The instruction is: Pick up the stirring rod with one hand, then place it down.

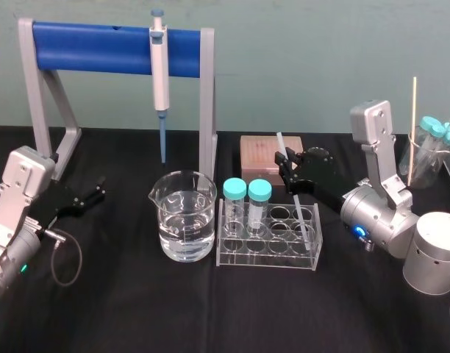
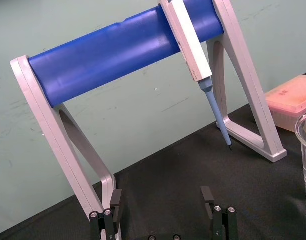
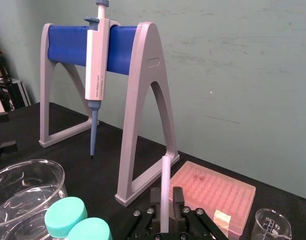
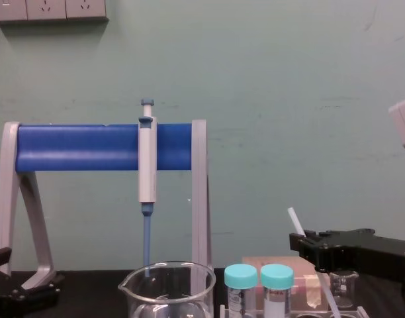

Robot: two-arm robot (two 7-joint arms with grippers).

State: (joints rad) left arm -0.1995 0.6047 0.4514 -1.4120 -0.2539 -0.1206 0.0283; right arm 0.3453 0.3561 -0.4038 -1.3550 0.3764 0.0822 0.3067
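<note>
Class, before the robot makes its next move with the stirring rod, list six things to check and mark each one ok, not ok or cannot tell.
1. Right pincer shut on the stirring rod: ok.
2. Rod's lower end sitting in a well of the clear rack: ok.
3. Two capped tubes standing apart from the rod: ok.
4. Beaker of water standing apart from the rod: ok.
5. Left pincer open, parked on the robot's left: ok.
6. Rod touching the well's bottom: cannot tell.
</note>
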